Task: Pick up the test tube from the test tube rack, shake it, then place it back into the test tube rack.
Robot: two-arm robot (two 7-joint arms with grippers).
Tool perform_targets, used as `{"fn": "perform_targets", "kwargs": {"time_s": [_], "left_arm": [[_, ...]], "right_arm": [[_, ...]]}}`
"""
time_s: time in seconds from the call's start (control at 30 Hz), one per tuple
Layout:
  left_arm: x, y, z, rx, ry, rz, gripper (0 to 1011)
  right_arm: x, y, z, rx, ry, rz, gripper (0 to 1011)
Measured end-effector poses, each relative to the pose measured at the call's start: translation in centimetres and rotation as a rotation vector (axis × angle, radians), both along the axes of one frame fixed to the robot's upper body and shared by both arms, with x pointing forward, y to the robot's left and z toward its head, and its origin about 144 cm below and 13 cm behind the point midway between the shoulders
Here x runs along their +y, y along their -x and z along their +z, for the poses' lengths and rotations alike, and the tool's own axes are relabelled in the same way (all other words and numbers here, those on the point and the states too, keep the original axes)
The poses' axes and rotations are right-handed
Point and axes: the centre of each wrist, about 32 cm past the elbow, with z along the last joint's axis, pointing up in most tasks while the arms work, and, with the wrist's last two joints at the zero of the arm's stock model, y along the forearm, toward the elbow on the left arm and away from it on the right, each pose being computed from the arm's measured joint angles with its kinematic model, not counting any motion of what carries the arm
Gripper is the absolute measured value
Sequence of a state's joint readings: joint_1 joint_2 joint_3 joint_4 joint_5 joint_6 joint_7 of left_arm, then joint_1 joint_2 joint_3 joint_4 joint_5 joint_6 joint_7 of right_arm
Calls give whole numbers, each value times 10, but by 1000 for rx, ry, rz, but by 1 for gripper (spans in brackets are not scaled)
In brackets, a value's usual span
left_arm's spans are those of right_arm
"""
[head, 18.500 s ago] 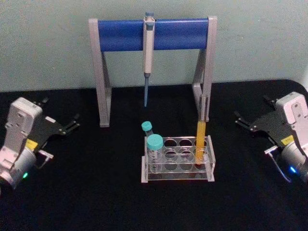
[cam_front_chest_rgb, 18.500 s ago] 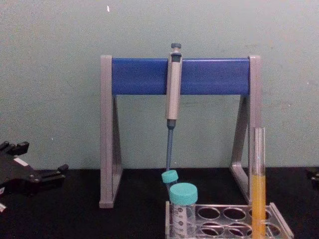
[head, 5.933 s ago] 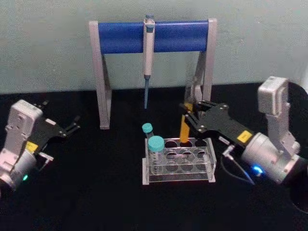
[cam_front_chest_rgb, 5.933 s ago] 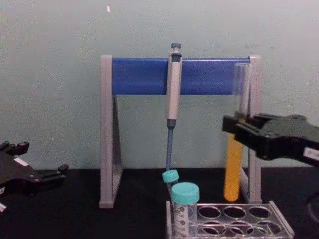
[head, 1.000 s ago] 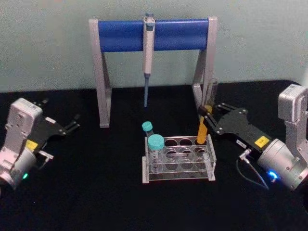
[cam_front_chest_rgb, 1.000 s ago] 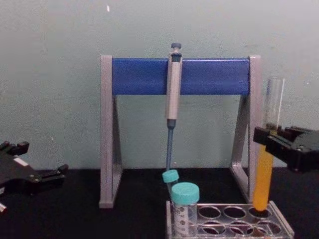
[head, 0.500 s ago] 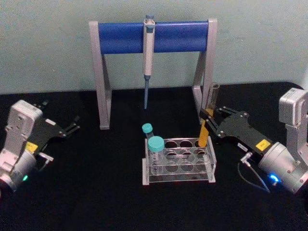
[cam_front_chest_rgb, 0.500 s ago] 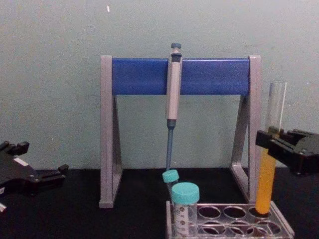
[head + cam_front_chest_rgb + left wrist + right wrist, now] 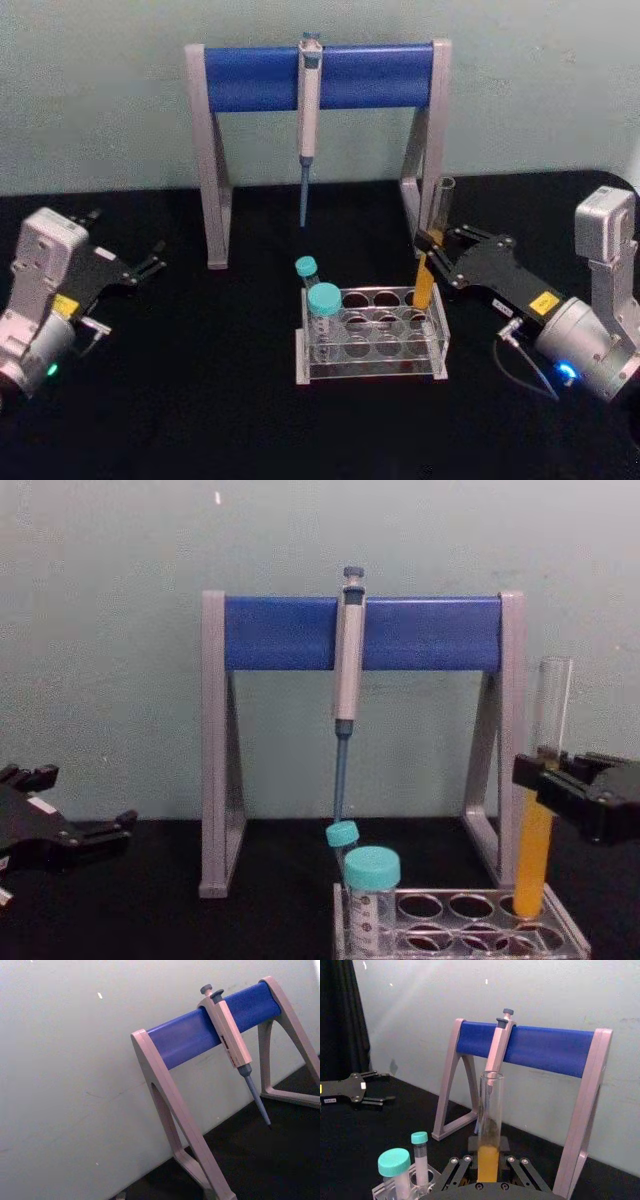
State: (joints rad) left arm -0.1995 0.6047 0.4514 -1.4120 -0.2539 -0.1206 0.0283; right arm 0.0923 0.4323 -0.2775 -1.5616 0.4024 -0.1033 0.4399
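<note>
now the put-back step is in hand. the right gripper (image 9: pixel 432 243) has its fingers closed on the test tube (image 9: pixel 426 284) at about mid-height, near the top of the orange liquid. the tube stands close to upright, its tip at the mouth of the back right hole of the test tube rack (image 9: pixel 368 368) and seemingly just inside it. the next move, as i judge it, calls for a slow, straight drop until the tube seats. only then should the fingers open and draw back, without knocking the glass or the rack. compared with half a second ago, the tube sits a little lower in the chest view. a second ago it leaned more and hung higher. the left gripper (image 9: pixel 150 266) is parked over the left side of the counter (image 9: pixel 200 410), fingers apart and empty.
</note>
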Motion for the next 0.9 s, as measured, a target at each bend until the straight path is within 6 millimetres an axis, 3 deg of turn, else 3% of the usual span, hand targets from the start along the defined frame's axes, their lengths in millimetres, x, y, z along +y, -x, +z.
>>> {"fn": "perform_targets", "kwargs": {"time_s": [0.9], "left_arm": [[0, 0, 0, 0, 0, 0, 1001]], "right_arm": [[-1, -7, -8, 17, 4, 20, 234]]}}
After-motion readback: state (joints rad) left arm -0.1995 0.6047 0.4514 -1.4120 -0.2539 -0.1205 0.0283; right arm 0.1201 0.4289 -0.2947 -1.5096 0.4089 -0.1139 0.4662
